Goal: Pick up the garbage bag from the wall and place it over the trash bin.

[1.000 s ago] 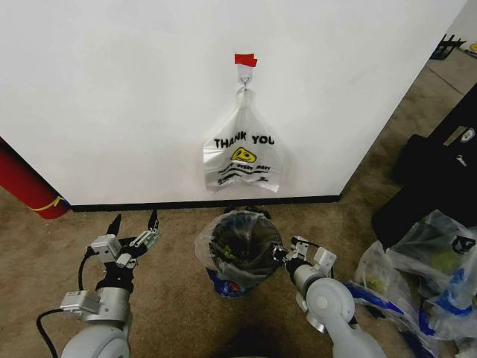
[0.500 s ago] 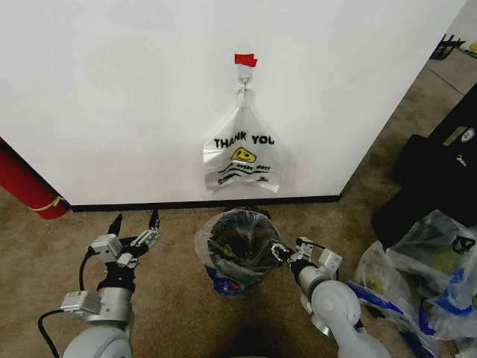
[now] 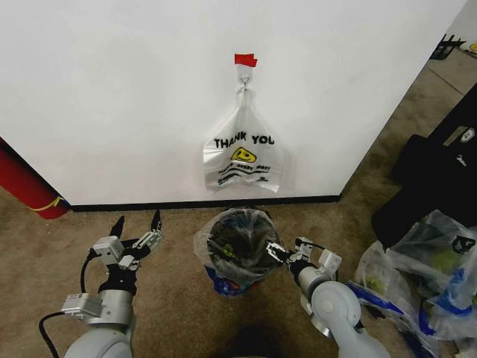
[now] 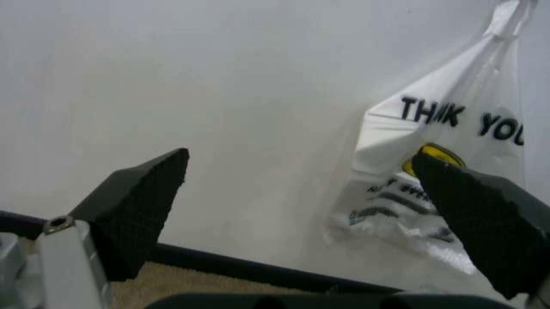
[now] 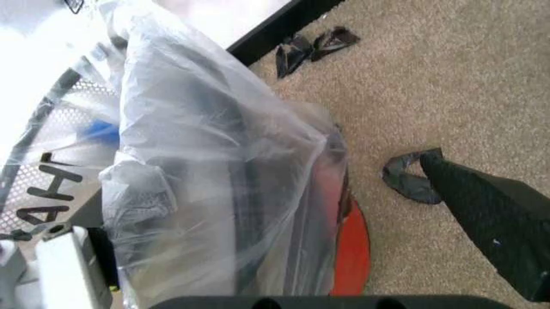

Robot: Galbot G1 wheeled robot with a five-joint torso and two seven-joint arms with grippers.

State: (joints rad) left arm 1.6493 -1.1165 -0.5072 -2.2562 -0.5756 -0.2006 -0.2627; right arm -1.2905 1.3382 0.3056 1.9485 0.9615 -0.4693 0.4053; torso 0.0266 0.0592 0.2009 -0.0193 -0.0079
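Garbage bag lies draped over the trash bin, its thin translucent film lining the black mesh and folded out over the rim, with blue patches low on the front; the bin stands on the brown carpet just before the wall and its black baseboard. In the right wrist view the film bulges over the mesh side above the red base. The right gripper sits at the bin's right rim with its fingers spread, one inside the film and one outside it, holding nothing. The left gripper hovers above the carpet left of the bin, well clear of it, fingers wide apart and empty. On the wall above, a whiter "THANK YOU" bag hangs by its handles from a small metal hook under a red tape strip
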